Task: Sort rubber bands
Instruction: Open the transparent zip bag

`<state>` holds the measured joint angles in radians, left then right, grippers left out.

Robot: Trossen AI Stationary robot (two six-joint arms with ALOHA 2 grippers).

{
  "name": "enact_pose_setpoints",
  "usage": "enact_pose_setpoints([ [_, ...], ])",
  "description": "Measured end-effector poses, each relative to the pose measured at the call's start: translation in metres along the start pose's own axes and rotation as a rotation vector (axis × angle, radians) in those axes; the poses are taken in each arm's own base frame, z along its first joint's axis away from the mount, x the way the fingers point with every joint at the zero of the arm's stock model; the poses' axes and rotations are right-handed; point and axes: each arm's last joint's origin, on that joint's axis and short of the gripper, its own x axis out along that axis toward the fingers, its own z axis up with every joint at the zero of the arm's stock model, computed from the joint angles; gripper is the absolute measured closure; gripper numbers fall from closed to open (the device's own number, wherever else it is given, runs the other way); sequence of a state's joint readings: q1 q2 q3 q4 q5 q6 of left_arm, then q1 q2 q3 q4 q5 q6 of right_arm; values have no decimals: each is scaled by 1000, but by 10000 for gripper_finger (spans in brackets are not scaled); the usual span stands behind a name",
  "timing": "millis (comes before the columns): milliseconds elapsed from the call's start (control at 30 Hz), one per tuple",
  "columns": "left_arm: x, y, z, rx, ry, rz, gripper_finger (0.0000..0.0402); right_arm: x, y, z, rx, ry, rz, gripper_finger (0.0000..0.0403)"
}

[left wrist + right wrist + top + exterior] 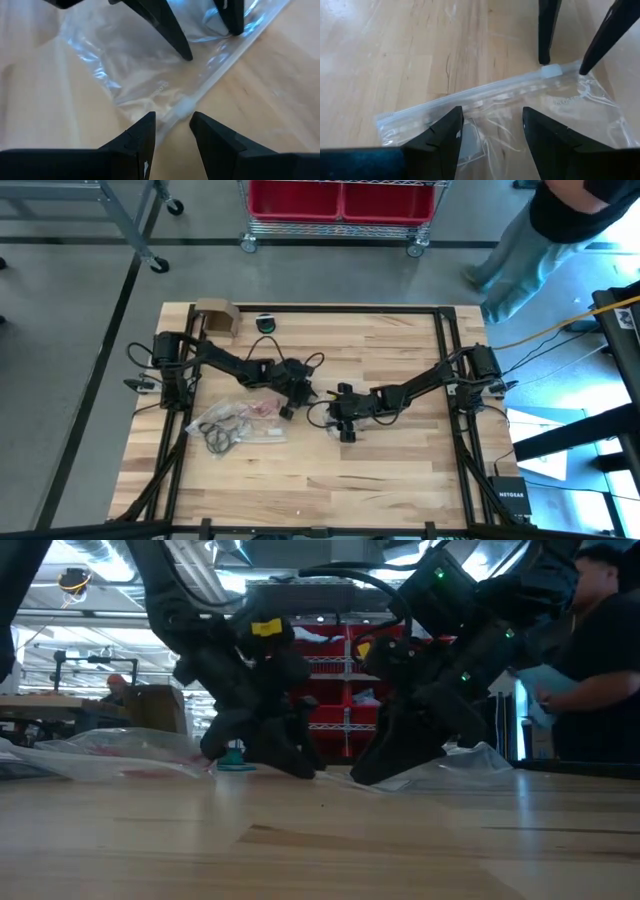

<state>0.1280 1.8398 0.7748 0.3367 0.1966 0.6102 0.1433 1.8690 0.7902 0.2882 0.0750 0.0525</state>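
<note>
Two arms meet near the table's middle over one clear zip bag [510,107], which lies flat on the wood. The left gripper [172,122] points down at the bag's zipper edge, fingers parted, straddling the white slider [183,106] with the tips touching or just above the strip; nothing is clamped between them. The right gripper [492,120] faces it from the opposite side, fingers also parted over the bag body, nothing gripped. Each wrist view shows the other arm's two finger tips on the far side of the bag.

Rubber bands [222,434]: one tangled heap on the left part of the table, black loops with a reddish cluster beside them, lying with at least one more clear bag [250,420]. Exact number of bands cannot be told. A small teal cluster [234,758] shows in the low view just beside the left arm's fingers.

At the table's far edge: one cardboard piece [216,318] and one small dark round object [265,323]. One person [555,230] stands beyond the right corner, to the right of one wire cart with two red bins [345,198].
</note>
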Motion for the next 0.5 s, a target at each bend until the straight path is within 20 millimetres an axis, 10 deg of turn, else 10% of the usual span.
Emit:
enact_pose_setpoints([
  [500,27,-22,-12,-49,-37,-139,335,0,1,1,4,-7,17,203],
])
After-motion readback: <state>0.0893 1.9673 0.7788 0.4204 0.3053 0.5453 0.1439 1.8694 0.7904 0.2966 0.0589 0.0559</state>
